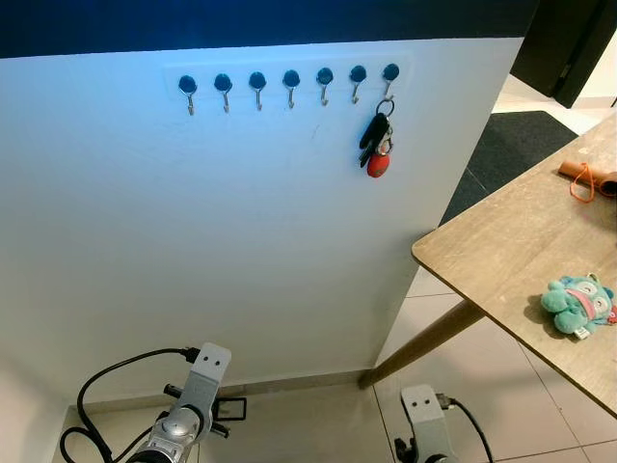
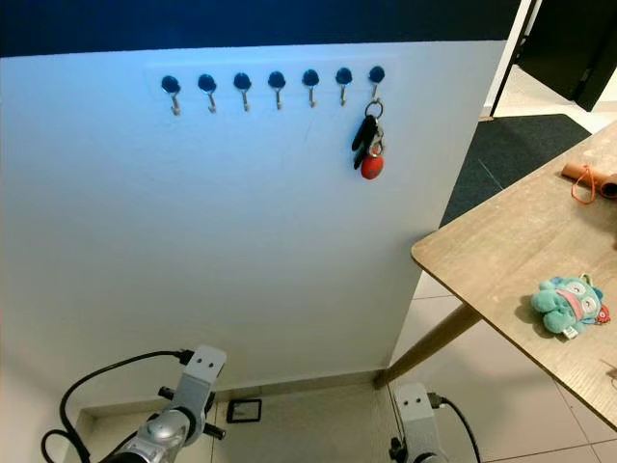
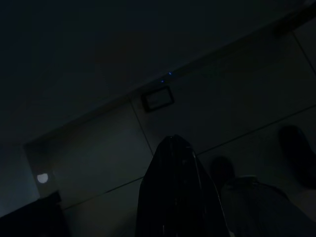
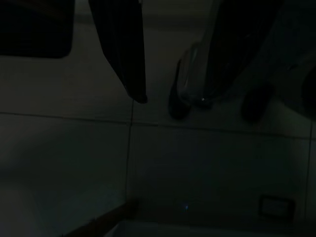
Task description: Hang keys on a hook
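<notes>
Keys (image 1: 377, 143) hang from the rightmost hook (image 1: 389, 77) of a seven-hook rail (image 1: 289, 85) on a white wall (image 1: 241, 241); bunch consists of black fobs, a metal ring and a round red tag, resting against the wall just below that hook. Other six hooks on the rail: dark round caps, small metal J-shaped ends, bare.

Wall is smooth, matte white, with a dark blue band above the rail. Its right edge ends at a corner; beyond the corner, a dark doormat (image 1: 511, 145) on pale floor tiles (image 1: 453, 386).

Right of the wall: wooden table (image 1: 511, 251), light grain, rounded edge, angled round leg. On it, a teal plush toy (image 1: 578, 304) and, at the far end, an orange cord loop (image 1: 582, 183) by a brownish cylinder.

Both arms hang low beneath the rail, silver wrist housings with black cables.

Left wrist view: very dark; left gripper (image 3: 177, 187) appears as one black mass over floor tiles, fingers apparently pressed together. A small rectangular plate sits at the wall base.

Right wrist view: very dark; right gripper (image 4: 173, 54) over tiles, its two fingers (image 4: 123, 49) well apart, nothing between them.
</notes>
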`<state>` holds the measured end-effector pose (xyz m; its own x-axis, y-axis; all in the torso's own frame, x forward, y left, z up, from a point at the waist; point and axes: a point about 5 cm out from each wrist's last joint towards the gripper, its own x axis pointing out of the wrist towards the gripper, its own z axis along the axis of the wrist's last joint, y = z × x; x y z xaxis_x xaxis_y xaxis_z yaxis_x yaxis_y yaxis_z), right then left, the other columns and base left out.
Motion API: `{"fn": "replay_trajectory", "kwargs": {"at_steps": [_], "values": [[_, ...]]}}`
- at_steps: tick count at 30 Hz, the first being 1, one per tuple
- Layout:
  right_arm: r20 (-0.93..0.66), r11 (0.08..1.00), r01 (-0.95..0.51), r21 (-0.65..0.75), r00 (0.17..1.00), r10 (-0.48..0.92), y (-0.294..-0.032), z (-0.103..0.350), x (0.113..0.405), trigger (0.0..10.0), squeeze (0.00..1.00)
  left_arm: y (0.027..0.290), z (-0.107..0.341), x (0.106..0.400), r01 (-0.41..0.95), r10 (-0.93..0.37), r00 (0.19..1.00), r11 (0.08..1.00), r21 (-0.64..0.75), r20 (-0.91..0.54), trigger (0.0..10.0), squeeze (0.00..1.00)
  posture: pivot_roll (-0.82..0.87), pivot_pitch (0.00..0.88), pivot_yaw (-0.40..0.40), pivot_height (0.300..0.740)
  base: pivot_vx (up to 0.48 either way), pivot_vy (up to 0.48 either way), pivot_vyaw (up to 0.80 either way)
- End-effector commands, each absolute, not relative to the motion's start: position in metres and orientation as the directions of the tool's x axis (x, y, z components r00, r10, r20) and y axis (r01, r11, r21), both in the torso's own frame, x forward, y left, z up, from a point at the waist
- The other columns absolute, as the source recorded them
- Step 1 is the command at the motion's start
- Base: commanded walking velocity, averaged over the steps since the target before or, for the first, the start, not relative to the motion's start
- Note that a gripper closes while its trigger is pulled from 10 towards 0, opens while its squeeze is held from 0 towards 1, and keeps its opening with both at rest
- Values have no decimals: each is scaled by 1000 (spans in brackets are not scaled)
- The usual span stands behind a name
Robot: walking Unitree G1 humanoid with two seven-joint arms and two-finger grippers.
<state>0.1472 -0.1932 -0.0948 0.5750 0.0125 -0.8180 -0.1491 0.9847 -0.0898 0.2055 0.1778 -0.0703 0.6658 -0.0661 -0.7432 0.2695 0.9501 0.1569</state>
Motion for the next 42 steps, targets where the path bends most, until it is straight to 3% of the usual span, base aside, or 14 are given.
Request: {"fn": "replay_trajectory", "kwargs": {"at_steps": [1,9,21,25,33,39,42], "values": [[-814,989,-128,-78,581,11,-192,-95,148,10000,0,173,-72,204,294,-85,658,944,151,-748,10000,0,12,5,0,740,0,0,0],[-816,991,-117,-61,578,18,-185,-96,147,10000,0,179,-73,201,284,-68,651,945,161,-756,10000,0,21,15,17,740,0,0,0],[-757,993,-102,-60,653,21,-185,-87,166,10000,0,184,-75,198,211,-39,645,969,129,-763,10000,0,42,35,-23,740,0,0,0],[-696,997,-18,-76,717,-40,-196,-76,184,10000,0,179,-78,191,247,-57,639,960,134,-767,10000,0,53,36,-63,740,0,0,0],[-600,992,-57,-112,799,-22,-198,-59,208,10000,0,180,-80,185,200,-32,644,971,128,-764,10000,0,43,39,-81,740,0,0,0],[-627,992,-127,-6,773,95,-185,-64,202,10000,0,182,-77,190,169,-24,681,977,126,-732,10000,0,52,38,-86,740,0,0,0],[-656,988,-157,4,745,121,-177,-72,190,10000,0,179,-72,197,135,-64,716,990,48,-695,10000,0,61,40,-76,740,0,0,0]]}}
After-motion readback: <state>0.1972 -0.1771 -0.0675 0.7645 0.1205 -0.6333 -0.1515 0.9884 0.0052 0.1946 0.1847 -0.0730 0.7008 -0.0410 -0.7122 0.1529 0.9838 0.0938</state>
